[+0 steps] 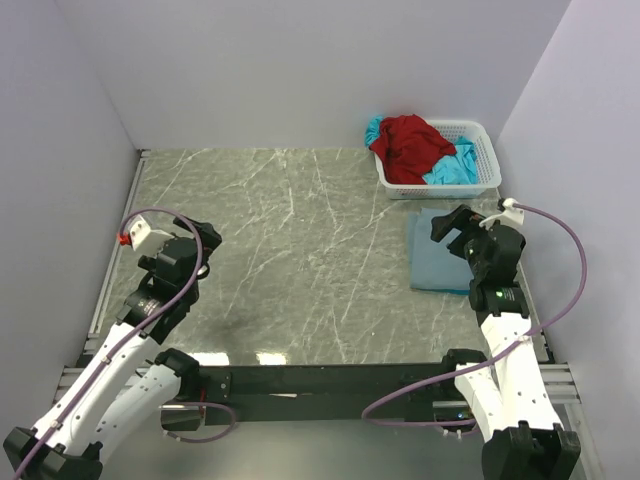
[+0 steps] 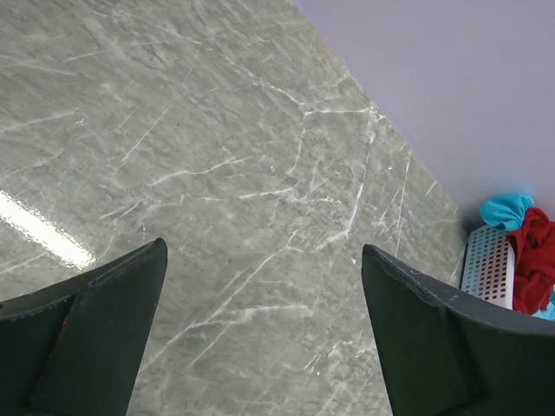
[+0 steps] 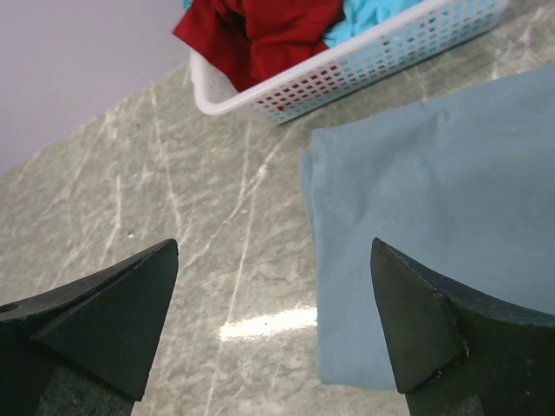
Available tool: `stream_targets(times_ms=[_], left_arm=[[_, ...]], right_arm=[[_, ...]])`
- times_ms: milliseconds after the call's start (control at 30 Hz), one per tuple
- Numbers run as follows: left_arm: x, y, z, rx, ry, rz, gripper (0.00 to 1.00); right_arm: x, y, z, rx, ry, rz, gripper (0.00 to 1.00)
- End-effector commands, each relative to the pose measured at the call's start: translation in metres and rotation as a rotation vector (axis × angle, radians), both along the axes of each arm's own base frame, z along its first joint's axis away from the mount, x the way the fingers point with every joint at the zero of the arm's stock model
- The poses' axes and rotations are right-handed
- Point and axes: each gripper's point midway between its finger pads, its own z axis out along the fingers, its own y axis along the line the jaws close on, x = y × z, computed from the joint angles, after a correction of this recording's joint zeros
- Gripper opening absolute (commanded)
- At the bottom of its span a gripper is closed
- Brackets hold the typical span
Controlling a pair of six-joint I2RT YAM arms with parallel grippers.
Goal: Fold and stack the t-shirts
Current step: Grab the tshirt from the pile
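Note:
A grey-blue t-shirt lies folded flat on the table at the right, also in the right wrist view. A dark red t-shirt and turquoise t-shirts lie crumpled in the white basket. My right gripper is open and empty, hovering above the folded shirt's left edge. My left gripper is open and empty over bare table at the left.
The basket stands at the back right against the wall and shows in the right wrist view and at the left wrist view's right edge. Pale lavender walls enclose the marble table on three sides.

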Motion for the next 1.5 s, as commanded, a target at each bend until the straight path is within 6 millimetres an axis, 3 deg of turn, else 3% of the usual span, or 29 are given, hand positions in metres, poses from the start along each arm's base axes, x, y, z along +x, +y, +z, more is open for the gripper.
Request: stream_targets(times_ms=[0, 200, 267, 300, 367, 400, 433, 500, 533, 567, 633, 700, 733, 767, 800, 833, 867, 900, 933, 1000, 1033, 1067, 1100, 1133, 1167, 1233, 1300, 1333, 1467], left_arm=[[0.001, 0.0, 0.017, -0.017, -0.058, -0.006, 0.99], [0.004, -0.006, 0.021, -0.018, -0.096, -0.041, 0.99], [0.006, -0.005, 0.023, -0.016, -0.104, -0.038, 0.99], [0.007, -0.004, 0.024, -0.014, -0.104, -0.024, 0.99], [0.008, -0.002, 0.023, -0.011, -0.104, -0.01, 0.99], [0.011, -0.002, 0.02, -0.013, -0.096, -0.002, 0.99], [0.012, -0.001, 0.02, -0.009, -0.094, 0.005, 0.99], [0.017, -0.001, 0.015, 0.011, -0.078, 0.014, 0.99], [0.018, -0.001, 0.014, 0.017, -0.07, 0.021, 0.99], [0.02, -0.001, 0.014, 0.029, -0.063, 0.019, 0.99], [0.022, 0.001, 0.015, 0.043, -0.06, 0.033, 0.99], [0.024, 0.002, 0.016, 0.057, -0.063, 0.036, 0.99], [0.025, 0.002, 0.016, 0.061, -0.067, 0.036, 0.99], [0.025, 0.003, 0.016, 0.065, -0.07, 0.042, 1.0], [0.025, 0.005, 0.017, 0.07, -0.074, 0.048, 0.99], [0.026, 0.006, 0.019, 0.069, -0.086, 0.055, 0.99], [0.027, 0.008, 0.02, 0.072, -0.088, 0.07, 0.99], [0.027, 0.008, 0.019, 0.079, -0.086, 0.07, 0.99], [0.027, 0.01, 0.019, 0.083, -0.082, 0.078, 0.99], [0.029, 0.014, 0.016, 0.09, -0.072, 0.106, 0.99], [0.029, 0.015, 0.015, 0.093, -0.065, 0.109, 0.99], [0.03, 0.017, 0.014, 0.098, -0.056, 0.118, 0.99], [0.031, 0.017, 0.013, 0.101, -0.051, 0.117, 0.99], [0.032, 0.016, 0.012, 0.101, -0.048, 0.113, 0.99], [0.033, 0.017, 0.01, 0.106, -0.04, 0.118, 0.99], [0.034, 0.018, 0.007, 0.112, -0.031, 0.122, 0.99], [0.036, 0.019, 0.004, 0.114, -0.02, 0.13, 0.99], [0.036, 0.019, 0.004, 0.115, -0.017, 0.126, 0.99], [0.037, 0.021, 0.003, 0.115, -0.012, 0.129, 0.99]], right_arm=[[0.006, 0.006, 0.024, 0.011, -0.091, 0.036, 0.98], [0.027, 0.026, 0.052, 0.06, -0.199, 0.152, 0.99], [0.044, 0.024, 0.052, 0.076, -0.188, 0.142, 0.99], [0.052, 0.023, 0.069, 0.055, -0.214, 0.146, 0.99], [0.074, 0.018, 0.057, 0.048, -0.146, 0.132, 0.99], [0.087, 0.011, 0.075, 0.04, -0.163, 0.098, 0.99], [0.103, 0.008, 0.048, 0.057, -0.056, 0.088, 0.99], [0.126, 0.011, 0.061, 0.025, -0.02, 0.117, 0.99], [0.145, 0.01, 0.043, 0.026, 0.036, 0.114, 0.99], [0.159, 0.009, 0.058, 0.015, 0.007, 0.108, 0.99], [0.186, -0.004, 0.038, -0.012, 0.051, 0.032, 0.99], [0.21, -0.014, 0.047, -0.045, 0.026, -0.014, 0.99], [0.226, -0.019, 0.024, -0.055, 0.067, -0.031, 0.99], [0.242, -0.019, 0.041, -0.059, 0.035, -0.03, 0.99], [0.252, -0.019, 0.038, -0.074, 0.047, -0.024, 0.99], [0.264, -0.02, 0.008, -0.083, 0.121, -0.028, 0.99], [0.279, -0.015, 0.026, -0.093, 0.086, -0.019, 0.99], [0.289, -0.013, 0.021, -0.114, 0.096, -0.008, 0.98], [0.299, -0.011, -0.007, -0.12, 0.154, 0.003, 0.99], [0.321, -0.008, 0.007, -0.14, 0.119, 0.002, 0.98], [0.33, -0.005, -0.025, -0.14, 0.177, 0.012, 0.98], [0.343, -0.002, -0.006, -0.14, 0.133, 0.022, 0.98], [0.35, 0.004, -0.01, -0.143, 0.133, 0.048, 0.98], [0.357, 0.006, -0.038, -0.142, 0.179, 0.062, 0.98], [0.367, 0.007, -0.023, -0.144, 0.138, 0.064, 0.98], [0.378, 0.006, -0.045, -0.14, 0.158, 0.061, 0.97], [0.386, 0.011, -0.042, -0.111, 0.132, 0.07, 0.95], [0.389, 0.028, -0.047, -0.101, 0.127, 0.095, 0.92], [0.386, 0.033, -0.057, -0.069, 0.132, 0.098, 0.66]])
